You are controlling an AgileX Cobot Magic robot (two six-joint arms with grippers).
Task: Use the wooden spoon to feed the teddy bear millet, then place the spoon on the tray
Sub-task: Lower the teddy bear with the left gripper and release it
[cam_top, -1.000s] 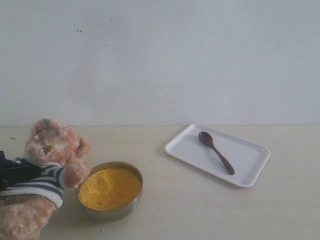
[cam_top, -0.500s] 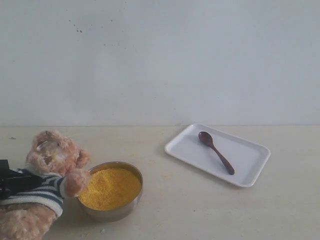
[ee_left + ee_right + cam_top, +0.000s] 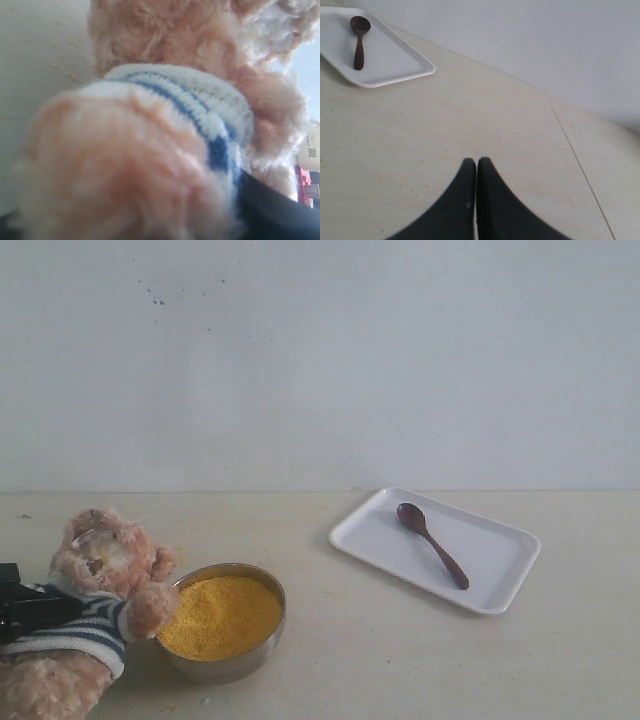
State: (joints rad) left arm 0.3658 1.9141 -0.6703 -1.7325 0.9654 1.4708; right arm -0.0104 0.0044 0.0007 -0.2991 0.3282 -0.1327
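The teddy bear (image 3: 105, 575) leans at the lower left of the exterior view, one paw resting on the rim of the metal bowl. My left gripper (image 3: 38, 607) is half open around its striped torso. In the left wrist view the teddy bear (image 3: 165, 100) fills the frame, and both black fingers show. The millet (image 3: 218, 615) fills the bowl (image 3: 225, 668). The wooden spoon (image 3: 432, 543) lies on the white tray (image 3: 505, 575), bowl end toward the wall. My right gripper (image 3: 476, 162) is shut and empty above bare table, well away from the tray (image 3: 395, 60) and the spoon (image 3: 358, 42).
A pale wall stands close behind the table. A seam (image 3: 575, 155) crosses the tabletop beside my right gripper. A few yellow grains (image 3: 67, 75) lie scattered on the table by the bear.
The teddy bear and my left gripper have sunk lower and slightly left, the bear's head dropping toward the bowl. Spoon, tray and bowl have not moved.
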